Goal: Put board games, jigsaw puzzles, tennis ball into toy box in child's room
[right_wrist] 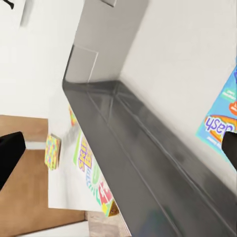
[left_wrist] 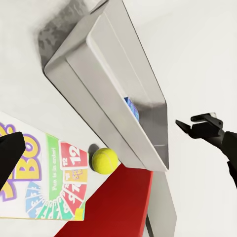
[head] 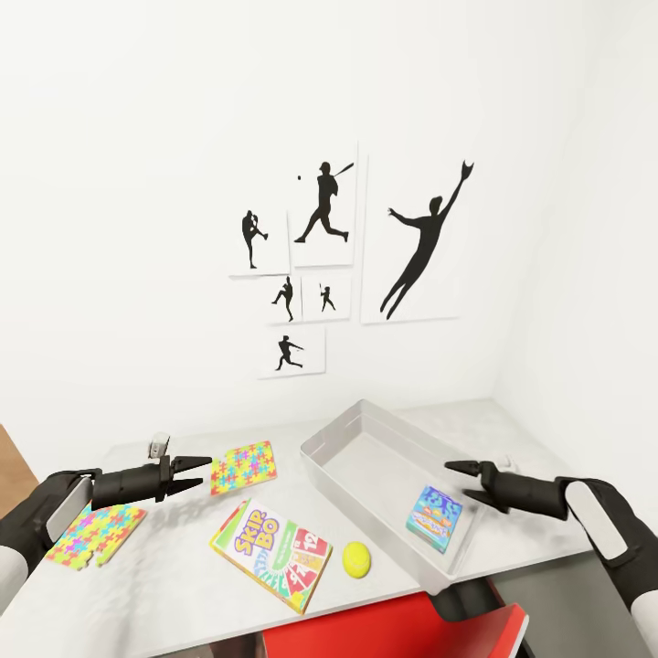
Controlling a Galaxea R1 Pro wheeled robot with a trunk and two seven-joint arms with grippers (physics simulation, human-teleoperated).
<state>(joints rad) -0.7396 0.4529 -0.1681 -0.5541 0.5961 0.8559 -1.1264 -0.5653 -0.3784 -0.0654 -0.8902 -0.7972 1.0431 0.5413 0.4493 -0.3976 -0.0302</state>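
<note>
since the blue board game [head: 435, 517] lies boxed beneath the spread, empty right gripper [head: 460, 482], the tennis ball [head: 356, 558] nearby looks next.

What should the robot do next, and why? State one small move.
Probably lower the left end effector, which is open and empty, onto the jigsaw puzzle right at its fingertips. The toy box holds only the blue board game; the Skip-Bo game, tennis ball and other puzzle lie outside on the table.

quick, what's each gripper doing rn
Left gripper: open, empty, above the table.
Right gripper: open, empty, over the toy box.
</note>
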